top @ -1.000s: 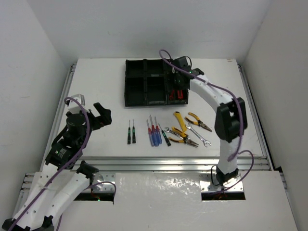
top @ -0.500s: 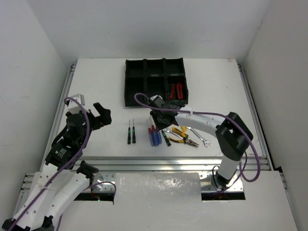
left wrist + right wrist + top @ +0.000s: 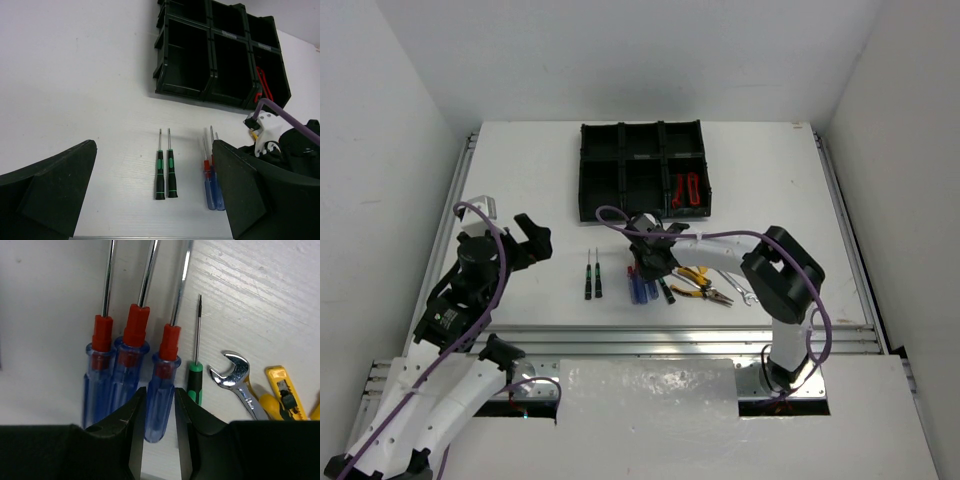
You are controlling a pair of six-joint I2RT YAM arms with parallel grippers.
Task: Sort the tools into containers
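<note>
From above, the black plastic six-compartment tray (image 3: 620,170) sits at the table's far side, with red-handled cutters (image 3: 687,188) in its near right compartment. The left gripper (image 3: 534,237) hangs wide open, well apart.

Its wrist camera sees two tiny black-green screwdrivers (image 3: 164,170) lying unobstructed.

On the right wrist, the right gripper (image 3: 159,397) pinches the rightmost blue-handled, red-collared screwdriver (image 3: 161,385). Two matching screwdrivers (image 3: 131,347) crowd its left, and a silver wrench (image 3: 234,376) lies near its right.

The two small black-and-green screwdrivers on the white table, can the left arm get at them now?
Probably yes: the left gripper hangs open just left of the black-and-green screwdrivers, only bare table between, nothing lying on them.
</note>
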